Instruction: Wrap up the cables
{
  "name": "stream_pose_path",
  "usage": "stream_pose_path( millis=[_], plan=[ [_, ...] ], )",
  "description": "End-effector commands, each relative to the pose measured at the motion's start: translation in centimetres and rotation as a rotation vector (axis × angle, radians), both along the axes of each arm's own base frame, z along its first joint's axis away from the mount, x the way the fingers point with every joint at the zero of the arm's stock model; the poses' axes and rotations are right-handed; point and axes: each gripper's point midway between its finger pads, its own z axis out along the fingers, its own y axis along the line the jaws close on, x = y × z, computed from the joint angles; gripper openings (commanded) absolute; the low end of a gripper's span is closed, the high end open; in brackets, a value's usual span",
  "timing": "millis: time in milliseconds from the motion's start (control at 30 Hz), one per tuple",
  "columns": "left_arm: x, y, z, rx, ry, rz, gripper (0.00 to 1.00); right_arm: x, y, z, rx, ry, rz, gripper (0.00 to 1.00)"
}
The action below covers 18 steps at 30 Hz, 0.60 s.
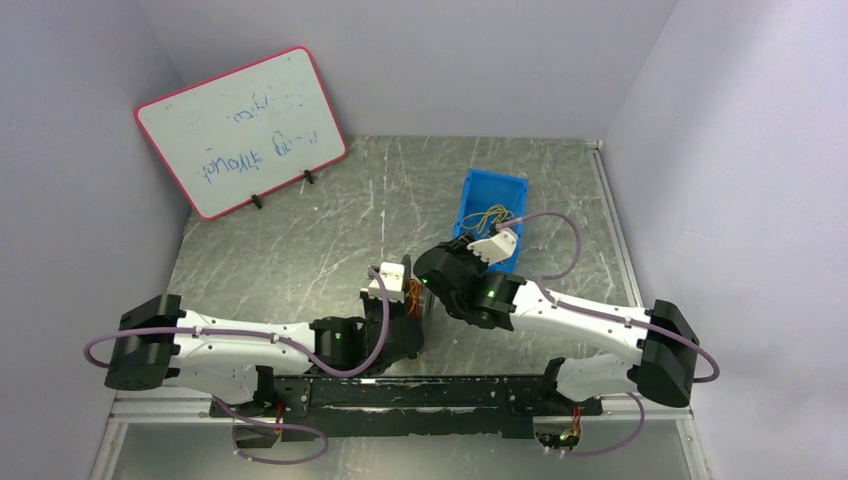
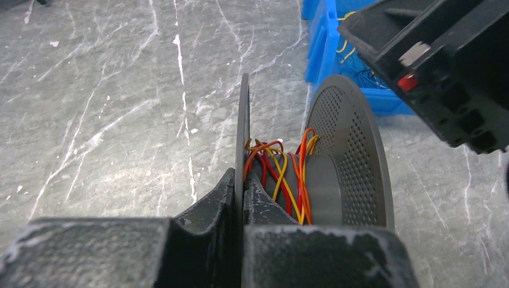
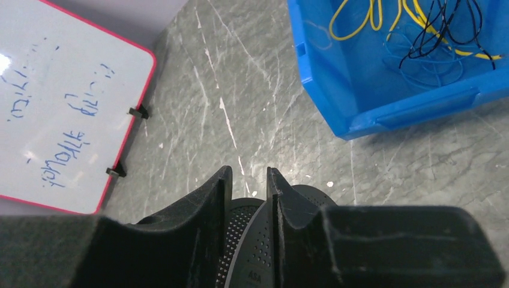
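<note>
Near the table (image 1: 290, 250) centre, the left gripper (image 2: 242, 187) pinched one disc of the spool (image 2: 354, 156); orange-red and yellow cables (image 2: 282, 174) lay wound on its hub. The right gripper (image 3: 247, 175) stood narrowly parted, gripping nothing.

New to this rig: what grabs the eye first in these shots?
The dark grey spool at the table's centre stands out, with orange-red and yellow cables wound on its core. The left end effector clamps one disc, and the right end effector sits close over the other. Next come the blue bin of loose wires just beyond, and the red-framed whiteboard leaning far left.
</note>
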Motion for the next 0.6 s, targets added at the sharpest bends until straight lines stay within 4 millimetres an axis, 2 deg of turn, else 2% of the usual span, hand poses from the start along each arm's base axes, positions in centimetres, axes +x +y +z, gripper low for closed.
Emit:
stream_pose_path(
  millis=[0, 367, 567],
  plan=[
    [0.1, 0.3, -0.1, 0.023, 0.02, -0.025, 0.07, -0.1, -1.6, 1.5, -0.035, -0.04, -0.016, 0.32],
    [2.4, 0.3, 2.0, -0.087, 0.017, -0.053, 0.07, -1.0, -3.5, 3.3, -0.075, -0.074, 0.023, 0.37],
    [4.1, 0.7, 3.2, -0.16, 0.027, -0.064, 0.07, -1.5, -4.1, 3.2, -0.104, -0.074, 0.061, 0.39]
  ],
)
